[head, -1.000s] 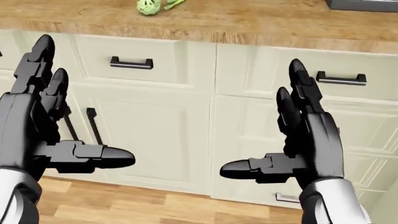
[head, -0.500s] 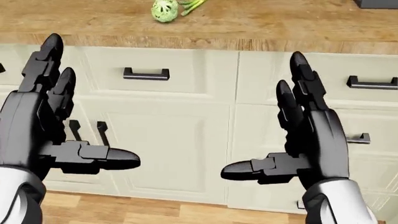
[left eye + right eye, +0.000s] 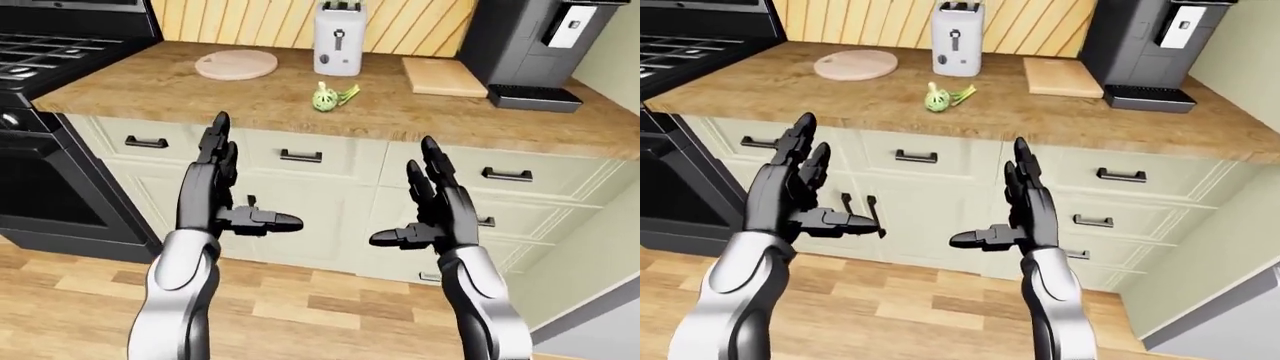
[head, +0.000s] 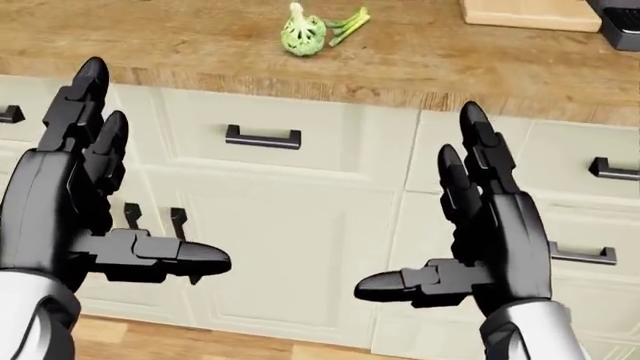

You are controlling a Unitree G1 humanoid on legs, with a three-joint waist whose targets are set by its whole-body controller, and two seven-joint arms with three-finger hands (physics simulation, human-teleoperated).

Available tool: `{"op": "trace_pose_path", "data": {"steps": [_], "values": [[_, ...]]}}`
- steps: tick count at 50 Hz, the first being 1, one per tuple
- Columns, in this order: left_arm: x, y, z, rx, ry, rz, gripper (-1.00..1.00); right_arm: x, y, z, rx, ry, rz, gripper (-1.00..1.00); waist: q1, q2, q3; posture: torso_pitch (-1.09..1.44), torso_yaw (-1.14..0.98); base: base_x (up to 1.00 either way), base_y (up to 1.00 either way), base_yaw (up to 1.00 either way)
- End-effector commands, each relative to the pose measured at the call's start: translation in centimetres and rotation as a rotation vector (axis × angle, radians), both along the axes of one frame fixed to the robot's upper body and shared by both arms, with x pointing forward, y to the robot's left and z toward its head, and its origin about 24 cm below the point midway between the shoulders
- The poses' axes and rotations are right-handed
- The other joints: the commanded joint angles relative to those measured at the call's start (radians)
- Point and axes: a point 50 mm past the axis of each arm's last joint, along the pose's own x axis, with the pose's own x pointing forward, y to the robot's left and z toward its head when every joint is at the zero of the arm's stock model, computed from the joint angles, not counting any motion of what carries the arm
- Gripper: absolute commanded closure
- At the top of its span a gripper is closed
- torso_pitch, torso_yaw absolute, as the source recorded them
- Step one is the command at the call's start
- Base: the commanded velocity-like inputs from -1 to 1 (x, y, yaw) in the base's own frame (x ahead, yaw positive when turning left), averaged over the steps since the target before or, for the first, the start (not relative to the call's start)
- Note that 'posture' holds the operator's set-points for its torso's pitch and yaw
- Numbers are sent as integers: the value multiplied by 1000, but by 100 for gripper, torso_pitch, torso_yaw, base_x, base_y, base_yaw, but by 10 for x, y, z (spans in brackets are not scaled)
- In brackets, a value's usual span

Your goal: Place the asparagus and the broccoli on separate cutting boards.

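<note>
A pale green broccoli head [image 3: 324,97] lies on the wooden counter [image 3: 250,101] with green asparagus stalks [image 3: 347,94] touching its right side. A round cutting board [image 3: 236,64] rests up and to the left of them, a rectangular cutting board [image 3: 444,76] up and to the right. My left hand [image 4: 95,202] and right hand [image 4: 470,225] are both raised below the counter edge, before the drawer fronts, fingers spread and empty, well short of the vegetables.
A white toaster [image 3: 339,28] stands against the slatted wall between the boards. A black coffee machine [image 3: 525,45] sits at the counter's right end, a black stove [image 3: 50,112] at the left. Cream drawers with dark handles [image 4: 262,138] face me; wood floor lies below.
The whole head view has shifted: the counter, broccoli and asparagus moved down and rightward into view, so the camera moved. Both hands keep the same open pose.
</note>
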Motion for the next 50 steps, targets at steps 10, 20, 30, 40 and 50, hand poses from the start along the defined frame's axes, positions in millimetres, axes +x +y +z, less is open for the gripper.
{"op": "trace_pose_path", "data": {"steps": [10, 20, 30, 40, 50], "values": [[-9, 1, 21, -17, -83, -19, -100, -3, 1, 28, -49, -114, 6, -100, 29, -59, -42, 0, 0, 31, -6, 13], [-12, 4, 25, -20, -88, -14, -100, -5, -2, 32, -42, -127, -14, -100, -6, -54, -12, 0, 0, 0, 0, 94], [-10, 4, 30, -12, -93, -14, -100, -7, -4, 42, -29, -147, -25, -100, -23, -7, -57, 0, 0, 2, 0, 0], [-12, 3, 29, -12, -93, -18, -100, -9, -3, 45, -25, -161, -16, -100, 2, -113, 2, 0, 0, 42, 0, 0], [-13, 5, 32, -18, -101, -14, -100, -8, -1, 43, -36, -158, -5, -100, -13, -44, -7, 0, 0, 45, 0, 0]]}}
